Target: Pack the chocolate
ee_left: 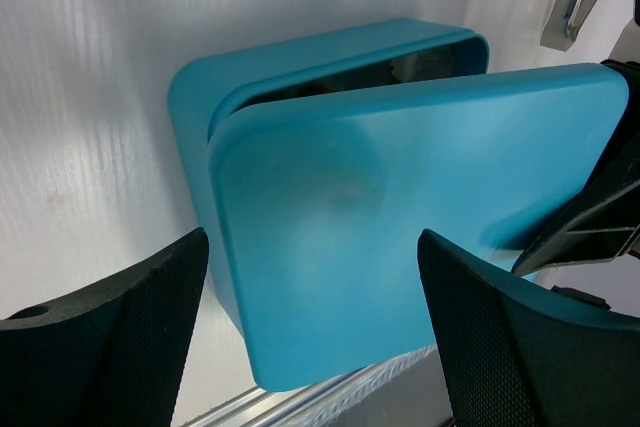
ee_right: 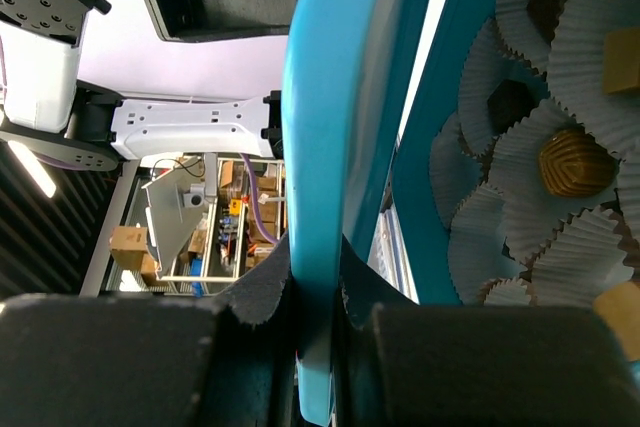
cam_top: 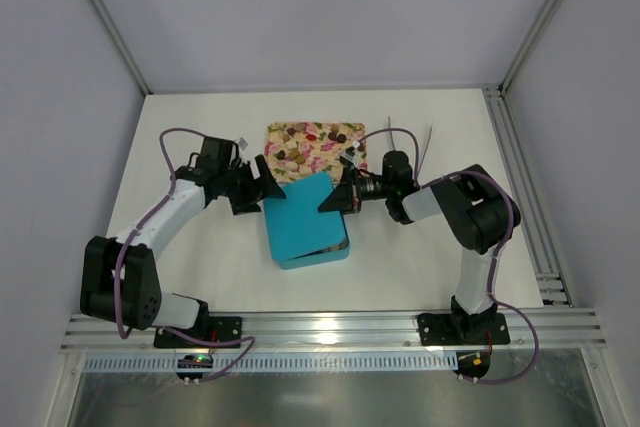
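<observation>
A teal lid (cam_top: 303,209) is held tilted over the open teal box (cam_top: 318,253), and my right gripper (cam_top: 337,197) is shut on its right edge. The right wrist view shows that lid edge (ee_right: 330,137) pinched between the pads (ee_right: 265,292) of my right gripper (ee_right: 318,292). Inside the box (ee_right: 440,157) sit white paper cups (ee_right: 520,217), some holding chocolate (ee_right: 572,162). My left gripper (cam_top: 262,187) is open at the lid's left edge. In the left wrist view the left gripper (ee_left: 312,239) has its fingers on either side of the lid (ee_left: 400,217), apart from it. More chocolate (cam_top: 300,157) lies on the floral tray (cam_top: 352,131).
The floral tray stands just behind the box at mid table. Aluminium rails (cam_top: 530,207) run along the right side, and another rail (cam_top: 330,327) runs along the near edge. White enclosure walls close in the back and sides.
</observation>
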{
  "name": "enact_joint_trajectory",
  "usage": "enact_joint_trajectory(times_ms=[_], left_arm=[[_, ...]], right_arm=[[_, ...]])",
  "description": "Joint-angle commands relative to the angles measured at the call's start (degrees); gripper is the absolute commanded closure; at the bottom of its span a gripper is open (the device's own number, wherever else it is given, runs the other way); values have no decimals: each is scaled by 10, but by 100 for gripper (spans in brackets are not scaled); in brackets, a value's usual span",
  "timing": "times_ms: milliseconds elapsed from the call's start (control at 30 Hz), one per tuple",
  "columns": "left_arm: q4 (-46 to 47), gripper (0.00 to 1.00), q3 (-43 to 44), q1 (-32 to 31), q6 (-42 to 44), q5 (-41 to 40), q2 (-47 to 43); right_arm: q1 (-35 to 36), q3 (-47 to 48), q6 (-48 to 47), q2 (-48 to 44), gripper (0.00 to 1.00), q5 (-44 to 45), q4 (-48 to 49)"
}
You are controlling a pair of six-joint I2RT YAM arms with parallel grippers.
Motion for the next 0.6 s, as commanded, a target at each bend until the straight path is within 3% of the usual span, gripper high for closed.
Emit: enact_joint_trajectory(times_ms=[0, 567], left_arm=[[29, 16, -4, -9, -10, 14, -9], [37, 16, -17, -26, -21, 9, -10]], right_arm=[[-5, 10, 3, 2, 96, 3, 54], [-11, -2, 32, 29, 96, -1, 106]])
